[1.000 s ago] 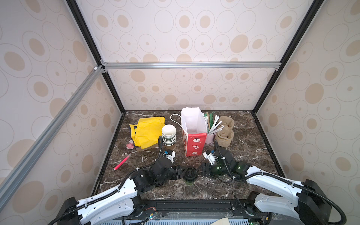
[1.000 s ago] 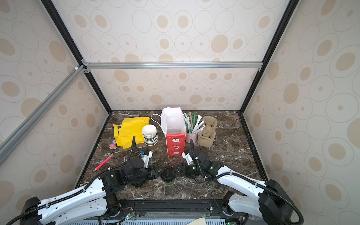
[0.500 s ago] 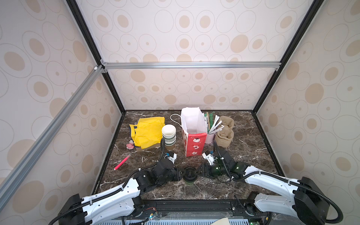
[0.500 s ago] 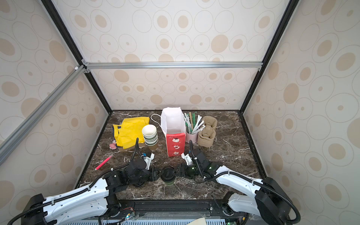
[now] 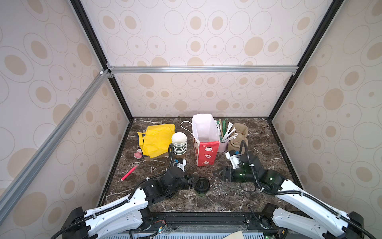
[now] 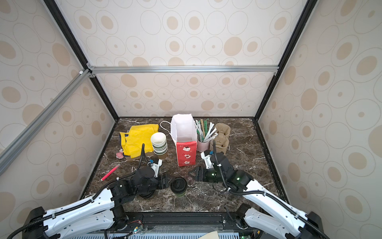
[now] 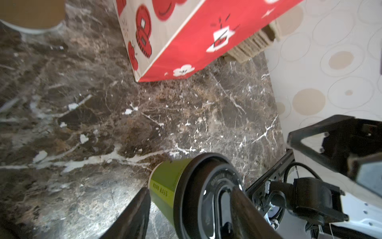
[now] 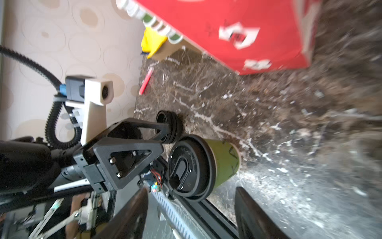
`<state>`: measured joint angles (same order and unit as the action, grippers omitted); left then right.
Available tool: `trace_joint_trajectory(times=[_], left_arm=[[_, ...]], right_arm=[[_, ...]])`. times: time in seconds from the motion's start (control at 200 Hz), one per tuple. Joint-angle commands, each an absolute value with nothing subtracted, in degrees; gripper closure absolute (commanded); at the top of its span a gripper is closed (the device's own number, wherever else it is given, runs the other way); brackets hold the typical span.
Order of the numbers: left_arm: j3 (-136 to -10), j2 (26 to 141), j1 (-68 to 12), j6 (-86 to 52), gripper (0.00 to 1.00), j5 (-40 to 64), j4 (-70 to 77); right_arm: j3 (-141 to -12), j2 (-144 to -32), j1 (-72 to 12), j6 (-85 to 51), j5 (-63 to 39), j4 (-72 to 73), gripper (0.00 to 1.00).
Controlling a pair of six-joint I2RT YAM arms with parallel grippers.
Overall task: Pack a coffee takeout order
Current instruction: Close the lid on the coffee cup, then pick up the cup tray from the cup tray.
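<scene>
Green cup [image 5: 202, 185] w/ black lid [image 6: 178, 183] stands upright on the counter [image 5: 227, 198], straight in front of the red bag [image 5: 206, 154]. It's near the bag, not touching.

L jaws: in front of the bag & a bit to its L, level w/ the cup, pointing at it. They're spread approx. cup-wide and grip nothing. The fingertips [image 7: 140, 204] sit just short of the cup's green wall & lid rim; right wrist view shows a sliver of gap there.

R jaws: in front of the bag's R corner, wide apart, nothing in them. They're aimed at the cup from the opposite side, clearly apart from it.

Bag stands upright, mouth open.

- Brown pulp tray [image 5: 237, 135]: R of the bag, toward the back wall, w/ a pink pot of straws [image 5: 223, 145] between tray & bag. Left wrist view shows layered edges, so poss. more than one tray stacked.
- Yellow napkin [image 5: 158, 139]: L of the bag, toward the back, beyond the stack of white-rimmed cups [image 5: 179, 142], which stands near the bag's L side.
- Spare black lid [image 8: 168, 128]: in front-L of the bag, under the L arm [image 5: 132, 203].
- Red pen [image 5: 129, 172]: further L of the bag, near the counter's L edge.
</scene>
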<state>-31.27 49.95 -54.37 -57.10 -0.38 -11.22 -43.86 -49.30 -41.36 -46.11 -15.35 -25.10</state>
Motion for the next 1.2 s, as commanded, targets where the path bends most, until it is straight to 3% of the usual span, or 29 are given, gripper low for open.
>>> trace_joint_trajectory(times=[0.0,0.12,0.315,0.505,0.585,0.75,0.98,1.195], left_arm=[[-35.1,47.8,-54.0,-56.2,0.38,-8.0,-8.7],[-35.0,45.6,-54.0,-53.3,0.39,-14.0,-5.0],[-30.8,42.8,-54.0,-46.0,0.42,-22.1,9.8],[-28.8,46.1,-54.0,-38.4,0.46,-25.5,24.4],[-27.2,47.8,-54.0,-33.6,0.41,-27.2,32.9],[-29.5,53.6,-54.0,-21.3,0.37,-32.4,45.7],[-45.8,63.4,-53.8,-27.5,0.35,-40.1,27.4],[-59.2,69.2,-51.5,-30.5,0.33,-40.1,12.7]], right_arm=[[-48.4,-45.2,-40.1,-41.0,2.0,-41.0,0.33],[-50.5,-41.1,-40.1,-38.9,12.0,-45.0,0.35],[-52.7,-40.2,-40.1,-34.2,16.1,-47.9,0.36],[-59.2,-50.0,-39.3,-29.0,28.2,-47.9,0.36],[-64.3,-57.3,-36.6,-28.3,31.1,-46.5,0.36],[-72.6,-70.3,-26.4,-33.4,23.4,-45.2,0.36],[-84.3,-83.7,-11.6,-41.3,7.5,-53.3,0.43],[-91.4,-93.5,-4.6,-35.4,-6.2,-53.7,0.48]])
